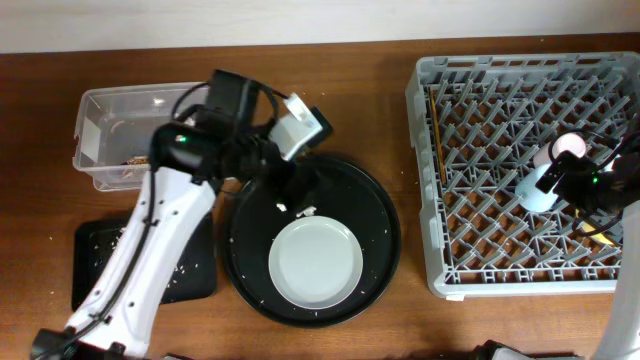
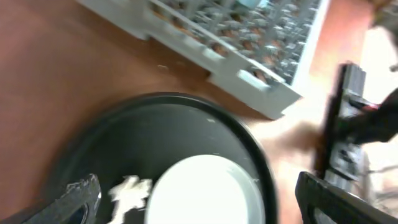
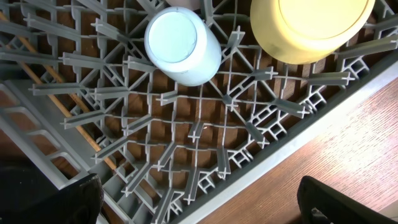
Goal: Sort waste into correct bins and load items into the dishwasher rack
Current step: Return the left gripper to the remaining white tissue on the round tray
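Dishwasher rack: right side of table.
Round black tray: centre, carrying grey plate and white scraps.
Clear tub: far left, flat black tray beside it.
Left gripper: spread wide, empty, over round black tray.
Right gripper: spread wide, empty, above the rack.
Yellow bowl, light-blue cup, pink cup: in the rack.
Chopsticks: in the rack, along its left wall.

Right gripper: I see bare dishwasher rack lattice straight below, free to drop; light-blue cup and yellow bowl block just ahead, chopsticks off to its left. Left gripper: plate and white scrap between the fingers, open table ahead up to the rack.
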Robot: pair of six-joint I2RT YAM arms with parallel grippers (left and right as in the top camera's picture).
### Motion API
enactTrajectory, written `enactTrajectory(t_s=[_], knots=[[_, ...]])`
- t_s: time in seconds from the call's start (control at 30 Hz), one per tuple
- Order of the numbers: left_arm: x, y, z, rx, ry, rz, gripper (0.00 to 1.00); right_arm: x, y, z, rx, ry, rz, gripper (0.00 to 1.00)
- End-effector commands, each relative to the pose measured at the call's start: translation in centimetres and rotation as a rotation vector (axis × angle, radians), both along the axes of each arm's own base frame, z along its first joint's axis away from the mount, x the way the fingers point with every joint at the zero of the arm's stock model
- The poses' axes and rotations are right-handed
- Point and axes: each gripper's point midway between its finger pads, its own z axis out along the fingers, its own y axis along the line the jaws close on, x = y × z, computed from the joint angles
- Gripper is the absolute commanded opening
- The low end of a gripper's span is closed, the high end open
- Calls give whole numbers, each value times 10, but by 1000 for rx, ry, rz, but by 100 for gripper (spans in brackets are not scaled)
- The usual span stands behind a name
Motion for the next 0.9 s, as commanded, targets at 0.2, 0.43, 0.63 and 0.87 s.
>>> enactTrajectory(t_s=[0.2, 0.43, 0.63, 0.87], knots=[[32, 21, -37, 177, 193, 589, 99, -1, -2, -2, 3, 5, -14, 98], [43, 26, -85, 216, 414, 1014, 99, -1, -2, -2, 3, 5, -14, 98], [49, 20, -134, 311, 474, 1061, 99, -1, -2, -2, 3, 6, -14, 98], [49, 26, -186, 431, 533, 1137, 68, -1, -2, -2, 3, 5, -14, 98]])
